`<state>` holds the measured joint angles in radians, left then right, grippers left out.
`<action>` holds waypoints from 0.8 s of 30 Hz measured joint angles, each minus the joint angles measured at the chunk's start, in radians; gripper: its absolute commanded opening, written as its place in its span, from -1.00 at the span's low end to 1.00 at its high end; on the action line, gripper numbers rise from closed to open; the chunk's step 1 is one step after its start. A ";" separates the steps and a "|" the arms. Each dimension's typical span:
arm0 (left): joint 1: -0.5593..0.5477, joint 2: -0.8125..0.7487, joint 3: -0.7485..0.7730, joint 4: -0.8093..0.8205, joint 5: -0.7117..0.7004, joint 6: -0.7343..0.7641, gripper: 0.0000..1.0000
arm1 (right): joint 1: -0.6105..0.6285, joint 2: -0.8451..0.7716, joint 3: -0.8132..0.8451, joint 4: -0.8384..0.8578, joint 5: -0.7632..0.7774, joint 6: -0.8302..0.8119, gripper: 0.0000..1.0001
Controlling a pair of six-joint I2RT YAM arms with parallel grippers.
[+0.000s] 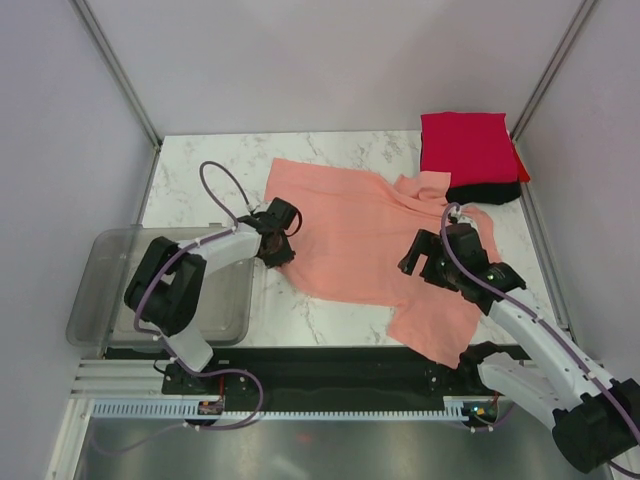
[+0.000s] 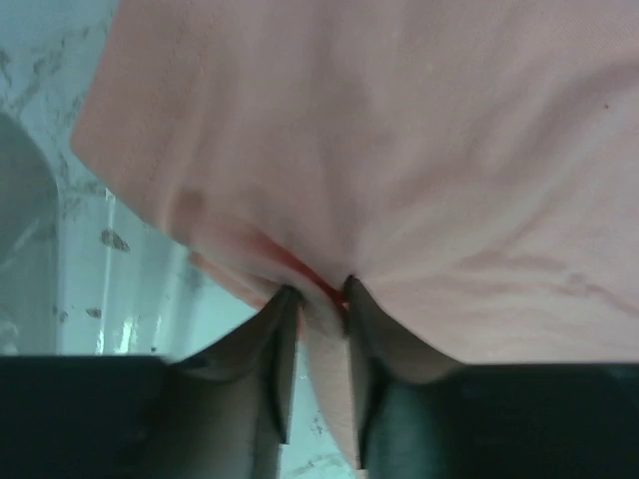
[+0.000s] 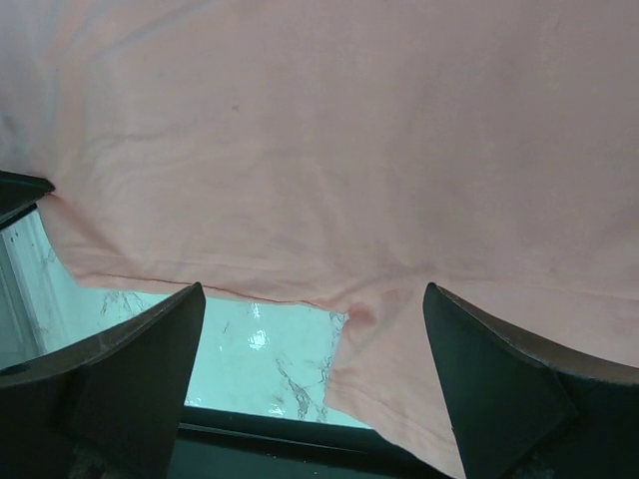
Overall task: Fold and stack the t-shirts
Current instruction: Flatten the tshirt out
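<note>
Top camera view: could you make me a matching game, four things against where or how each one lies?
Things:
1. pink t-shirt
2. red t-shirt
3. black t-shirt
4. grey tub

Places:
A. under the red one
B. near left edge
C. spread out in the middle
D. folded, far right corner

Pairs: 1-C, 2-D, 3-A, 4-B

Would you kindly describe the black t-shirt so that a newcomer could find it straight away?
Look to the far right corner of the marble table. A folded red t-shirt lies there; the black t-shirt is beneath it, only its near edge peeking out, darker than everything around.
</note>
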<state>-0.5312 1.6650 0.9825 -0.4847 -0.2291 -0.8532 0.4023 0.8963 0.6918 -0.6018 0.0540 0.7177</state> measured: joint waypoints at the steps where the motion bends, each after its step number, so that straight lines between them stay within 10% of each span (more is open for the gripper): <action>1: 0.004 0.022 0.014 0.000 -0.001 0.006 -0.59 | 0.000 0.003 0.000 0.001 0.000 -0.005 0.96; 4: 0.010 0.059 0.052 -0.004 0.000 0.027 -0.96 | 0.000 0.018 0.000 0.003 0.006 -0.019 0.96; 17: -0.017 0.097 0.450 -0.264 0.005 0.166 -0.69 | 0.000 0.072 -0.011 0.020 0.007 -0.056 0.96; 24: -0.028 0.483 1.025 -0.449 0.125 0.325 0.25 | 0.000 0.121 -0.030 0.043 0.005 -0.071 0.96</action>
<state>-0.5591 2.1483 2.0079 -0.9337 -0.1040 -0.5285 0.4023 1.0176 0.6621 -0.5591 0.0586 0.6472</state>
